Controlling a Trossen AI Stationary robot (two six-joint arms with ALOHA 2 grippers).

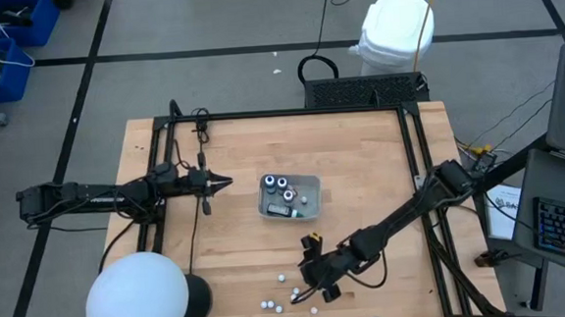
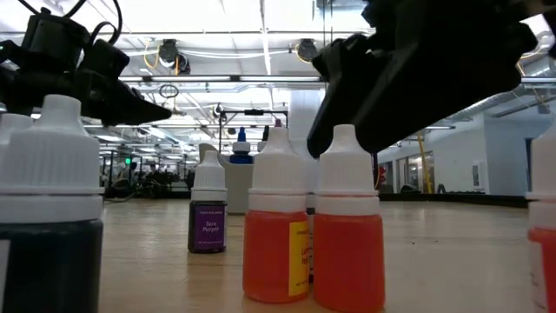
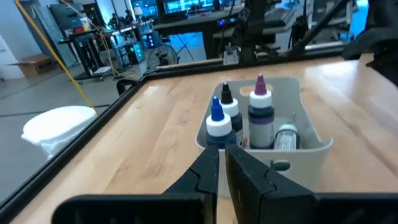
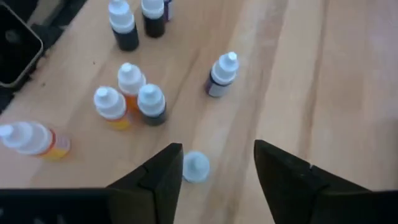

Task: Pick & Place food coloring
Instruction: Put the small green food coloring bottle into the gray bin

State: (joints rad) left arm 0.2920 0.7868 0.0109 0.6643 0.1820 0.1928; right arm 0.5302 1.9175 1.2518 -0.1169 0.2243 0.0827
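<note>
1. The wooden table (image 1: 361, 163) carries everything; the grey tray (image 1: 310, 212) sits mid-table as the collecting point.
2. The right gripper (image 4: 214, 171) hovers just beyond the tray's near side over the loose bottles, jaws spread, apparently lining up a pick.
3. The left gripper (image 3: 222, 168) waits beside the tray, jaws pressed together, empty.
4. Food coloring (image 4: 222, 74): several bottles stand in the tray; the rest are scattered on the table near the right gripper, one (image 4: 196, 167) between its fingers.
</note>
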